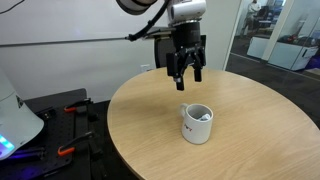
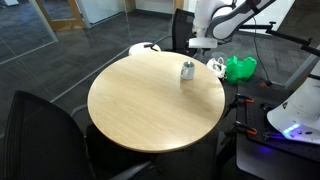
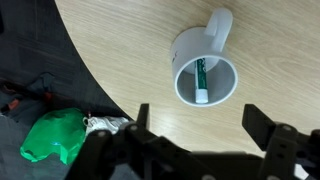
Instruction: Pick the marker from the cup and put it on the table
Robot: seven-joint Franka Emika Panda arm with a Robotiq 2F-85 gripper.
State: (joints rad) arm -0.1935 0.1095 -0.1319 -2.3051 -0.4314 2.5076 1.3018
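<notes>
Nearby edges: the counter's [image 3: 130, 40] curved rim runs just off to one side of the fingers [image 1: 196, 70] in the wrist view. Beyond it is dark floor with a green bag [image 3: 55, 135].
Open room: bare light wood spreads wide from under the fingers across the round top in both exterior views. The arm reaches in over the rim.
Chair: a black chair [image 2: 40, 125] stands at the rim farthest from the fingers.
Fingers: spread wide with nothing between them, hanging in the air above the counter and well apart from the cup [image 3: 205, 70].
Cup: white, upright on the counter, below the fingers and in line with the gap between them. Its handle is turned away from the fingers in the wrist view.
Marker [image 3: 200, 78]: inside the cup, leaning on the inner wall.
Long axis: runs straight away from the fingers, with the whitish end nearer them and the green length farther off. I cannot tell which end sits higher.
Writing: a small dark mark [image 1: 187, 127] is on the cup's outside in an exterior view, too small to read.
</notes>
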